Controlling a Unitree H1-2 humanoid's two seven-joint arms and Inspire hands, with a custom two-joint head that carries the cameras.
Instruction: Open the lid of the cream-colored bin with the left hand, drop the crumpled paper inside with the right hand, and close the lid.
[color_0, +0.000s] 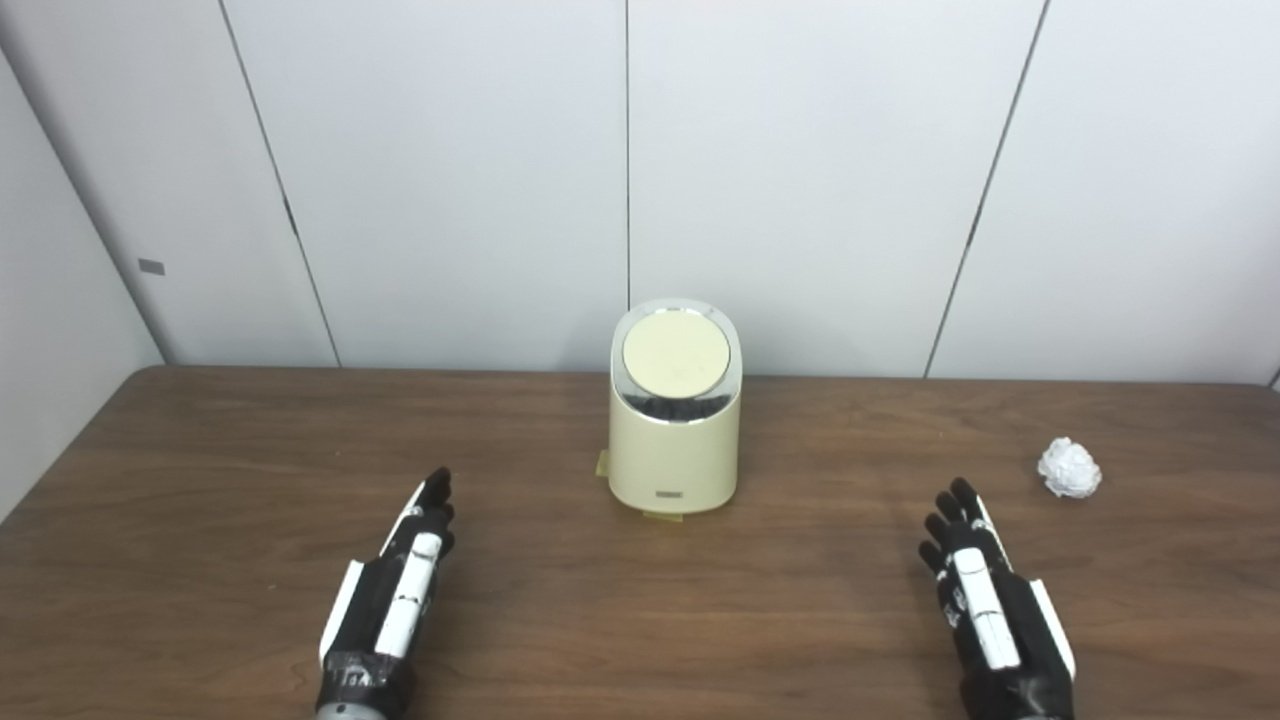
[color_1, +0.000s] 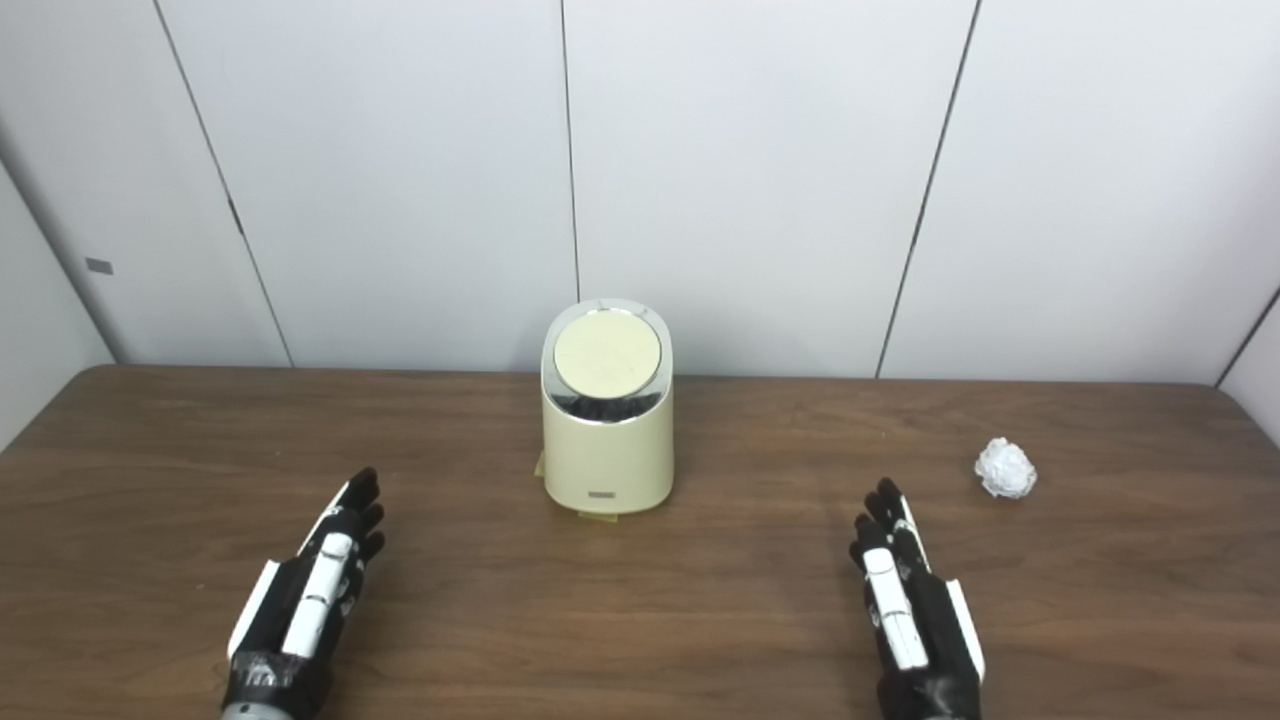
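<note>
You have the cream-colored bin (color_0: 675, 430) standing upright on the brown wood-grain bench (color_0: 200, 470), toward its far edge and roughly centred across its width, in front of a white panelled wall (color_0: 450, 180). Its round lid (color_0: 675, 353) is down and closed, tilted toward you, with a shiny silver ring (color_0: 622, 385) around it and a small dark label (color_0: 669, 493) low on the front of the body. Bits of yellowish tape (color_0: 662, 516) show at the foot of the bin, on its front and left side. The crumpled paper (color_0: 1069, 467), a white ball, lies on the bench well to the right of the bin and about level with its base, touching nothing else. Your left hand (color_0: 395, 590) sits nearer to you than the bin and off to its left, well apart from it, thumb side up, fingers (color_0: 433, 495) extended forward, flat and close together, holding nothing. Your right hand (color_0: 985, 590) is in the mirrored spot, nearer than the bin and to its right, fingers (color_0: 950, 510) likewise stretched out and slightly spread, empty. The paper lies beyond and a little right of the right hand, near it but not touching. Neither hand rests on the bench; both hover above it.
</note>
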